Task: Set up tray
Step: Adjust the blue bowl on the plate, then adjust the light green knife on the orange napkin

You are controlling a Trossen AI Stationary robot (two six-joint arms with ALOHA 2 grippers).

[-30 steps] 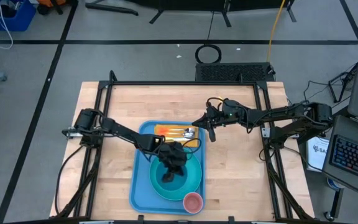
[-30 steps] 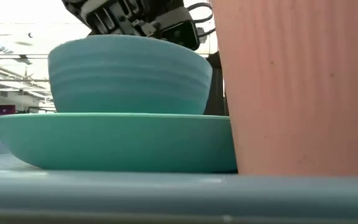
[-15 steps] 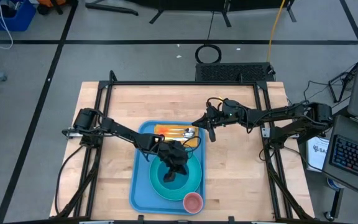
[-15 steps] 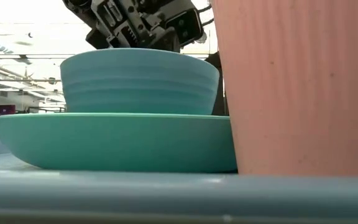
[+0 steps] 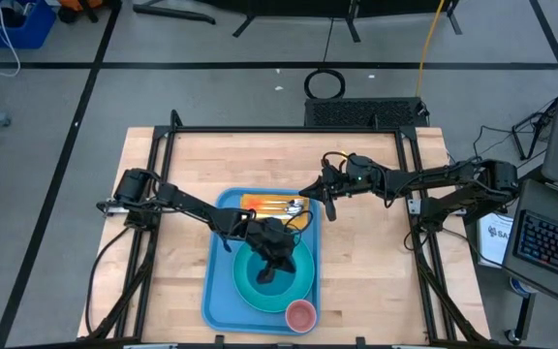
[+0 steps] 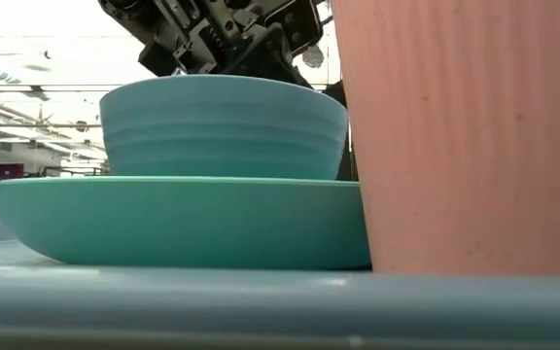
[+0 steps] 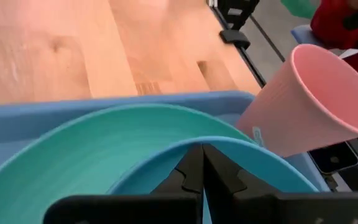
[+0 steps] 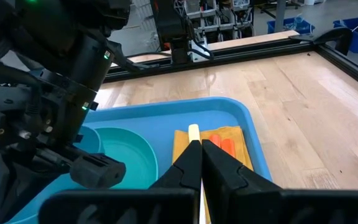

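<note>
A light-blue tray [image 5: 213,291] lies at the table's middle. On it a turquoise plate [image 5: 298,281] carries a blue bowl [image 6: 222,126], which stands upright on its base. My left gripper [image 7: 202,149] is shut, its fingers dipping into the bowl [image 5: 254,275] from above. A pink cup [image 5: 301,314] stands on the tray's near right corner. An orange napkin [image 5: 260,203] with cutlery lies at the tray's far end. My right gripper [image 8: 201,146] hovers shut just right of the napkin [image 8: 229,140], holding nothing that I can see. My left gripper has its shut fingers inside the bowl, slanting down from the table's left. Their tips lie at the bowl's inner wall, just under the rim [image 7: 241,149] on the side toward the cup. The fingers hide the exact spot. The bowl sits level on the plate [image 6: 173,219].
The cup [image 6: 465,136] stands close beside the plate on the near right. A pale slim handle [image 8: 194,130] lies on the napkin just past my right fingertips. Bare wood [image 5: 172,194] surrounds the tray, and a black frame [image 5: 289,130] edges the table.
The bowl has slid a little toward the table's right on the plate. Its rim now stands lower and more level than it did. My left gripper has stayed shut inside it while its wrist tipped slightly.
</note>
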